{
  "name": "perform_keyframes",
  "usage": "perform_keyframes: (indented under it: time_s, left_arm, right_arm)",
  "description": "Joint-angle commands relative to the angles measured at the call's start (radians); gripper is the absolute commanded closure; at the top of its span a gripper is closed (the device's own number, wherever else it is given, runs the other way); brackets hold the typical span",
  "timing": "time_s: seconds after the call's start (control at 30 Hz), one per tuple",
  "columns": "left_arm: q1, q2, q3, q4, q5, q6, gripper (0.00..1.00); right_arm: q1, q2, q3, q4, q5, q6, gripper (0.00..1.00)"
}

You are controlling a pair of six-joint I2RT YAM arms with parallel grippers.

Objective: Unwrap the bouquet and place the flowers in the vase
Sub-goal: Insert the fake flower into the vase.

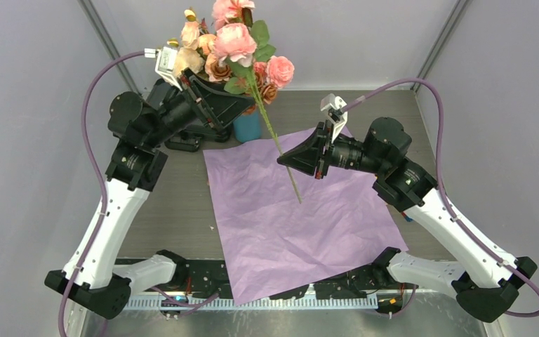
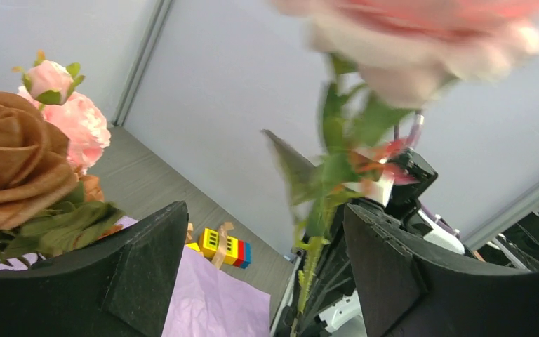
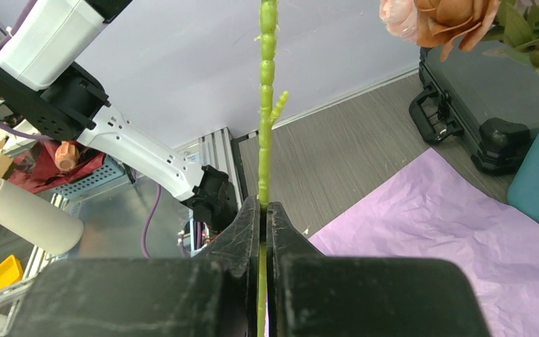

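Several flowers [image 1: 279,70] are stood in the vase [image 1: 247,128], the paper [image 1: 302,225] is laid flat before it, and one stem [image 3: 265,105] left to insert is clenched in the right claw [image 3: 263,210] beside it, the left claw [image 2: 265,239] released.

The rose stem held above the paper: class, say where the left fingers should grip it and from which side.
Probably the bare stem between the leaves and the right gripper, coming from the left: that stretch is thin, straight and exposed; the blossom is soft and bulky.
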Motion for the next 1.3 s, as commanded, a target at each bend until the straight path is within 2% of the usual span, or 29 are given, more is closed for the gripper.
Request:
perform_keyframes:
  time_s: [0.0,0.2,0.37,0.6,0.77,0.93,0.97,1.0,1.13,1.2,1.27]
  left_arm:
    - [-0.004,-0.053,-0.016,0.044,0.062,0.014,0.17]
    - [-0.004,-0.093,-0.06,0.028,0.045,0.032,0.16]
    - [-0.004,-0.067,-0.027,0.013,0.011,0.012,0.16]
    - [-0.002,-0.022,-0.003,0.078,0.006,-0.048,0.18]
    - [-0.002,-0.032,-0.013,0.117,-0.027,-0.063,0.32]
    - [0.0,-0.052,-0.04,0.119,-0.059,-0.061,0.64]
    - [0.002,-0.053,-0.044,0.118,-0.06,-0.061,0.69]
    - [0.003,-0.054,-0.047,0.117,-0.06,-0.061,0.74]
    - [0.007,-0.056,-0.053,0.102,-0.061,-0.05,0.92]
    - [0.007,-0.06,-0.057,0.093,-0.06,-0.036,1.0]
    - [0.007,-0.067,-0.061,0.086,-0.06,-0.016,1.0]
  right_arm:
    - [0.006,-0.03,0.016,0.048,0.035,0.036,1.0]
    - [0.006,-0.028,0.016,0.064,0.031,0.055,1.0]
    - [0.005,-0.02,0.013,0.067,-0.022,0.058,1.0]
    - [0.007,0.002,0.031,0.021,-0.083,0.045,1.0]
    - [0.006,0.016,0.042,-0.043,-0.094,0.013,1.0]
    - [0.006,0.014,0.035,-0.062,-0.058,-0.004,1.0]
    - [0.006,-0.052,0.032,-0.062,-0.052,-0.005,1.0]
    - [0.006,-0.004,0.032,-0.062,-0.039,-0.006,1.0]
    - [0.006,0.007,0.027,-0.056,-0.009,-0.004,1.0]
    - [0.006,0.001,0.023,-0.049,0.007,-0.003,1.0]
    - [0.006,-0.007,0.017,-0.041,0.022,0.0,1.0]
